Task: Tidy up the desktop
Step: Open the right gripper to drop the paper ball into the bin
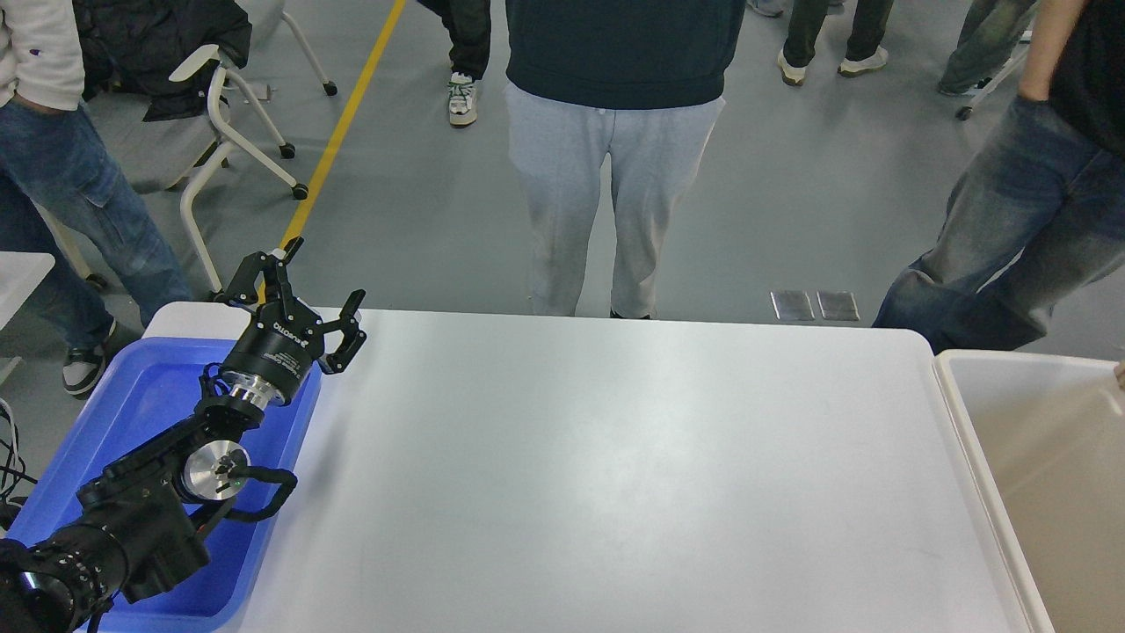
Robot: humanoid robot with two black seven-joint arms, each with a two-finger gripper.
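The desktop [615, 475] is a large white, slightly glossy tabletop with rounded corners; nothing loose lies on its visible surface. My left gripper [321, 281] is open and empty, held above the far left corner of the desktop, over the far edge of the blue tray [141, 396]. My right gripper is out of view. A small beige scrap [1121, 374] shows at the right edge of the frame, above the beige bin [1037, 457].
The blue tray lies on the left side under my left arm. The beige bin stands past the desktop's right edge. Several people stand close beyond the far edge. A white chair [211, 114] stands at the far left.
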